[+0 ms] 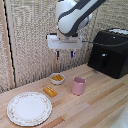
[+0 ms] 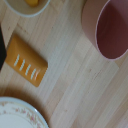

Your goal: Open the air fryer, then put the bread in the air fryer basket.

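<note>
The hand [image 1: 65, 53] hangs spread and empty above the tabletop [image 1: 100, 100], since the air fryer [image 1: 110, 52] remains closed, handle [image 1: 103, 61] ungrasped.

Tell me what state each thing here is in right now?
White gripper with blue-tipped fingers: open, raised, holding nothing.
Boxy black air fryer: closed.
Black vertical air fryer handle: untouched.
Golden-brown rectangular bread: lying flat on the wooden table.
Pink cup: upright, empty.
Patterned white plate: empty.

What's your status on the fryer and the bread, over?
Gripper open, empty, above the table. Air fryer shut, air fryer handle untouched. Bread on table between bowl and plate; pink cup beside it.
</note>
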Available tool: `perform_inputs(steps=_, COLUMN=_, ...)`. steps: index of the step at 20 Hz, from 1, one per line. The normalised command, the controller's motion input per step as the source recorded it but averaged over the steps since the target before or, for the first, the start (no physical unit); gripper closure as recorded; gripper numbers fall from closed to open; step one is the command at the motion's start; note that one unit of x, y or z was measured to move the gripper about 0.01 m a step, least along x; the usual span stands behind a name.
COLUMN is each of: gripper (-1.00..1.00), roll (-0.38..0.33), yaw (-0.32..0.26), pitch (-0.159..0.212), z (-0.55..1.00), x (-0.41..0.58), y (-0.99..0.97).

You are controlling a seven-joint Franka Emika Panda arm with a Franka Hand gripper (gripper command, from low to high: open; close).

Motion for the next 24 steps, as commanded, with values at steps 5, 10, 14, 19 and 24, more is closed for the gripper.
perform_inputs(steps=5, gripper=-1.0, roll=-0.359, yaw=-0.194, pitch=-0.038, z=0.02, x=0.14, y=-0.01)
perform_inputs(steps=10, gripper=-1.0, roll=-0.37, yaw=-0.142, pitch=-0.115, z=0.0, x=0.099, y=-0.04)
perform_inputs(steps=14, gripper=-1.0, roll=-0.375, yaw=-0.075, pitch=-0.167, z=0.0, x=0.0, y=-0.05)
perform_inputs(steps=19, gripper=-1.0, roll=-0.375, yaw=-0.024, pitch=-0.189, z=0.0, x=-0.041, y=-0.09)
perform_inputs(steps=24, gripper=-1.0, roll=-0.344, yaw=0.039, pitch=-0.182, z=-0.04, x=-0.005, y=-0.37)
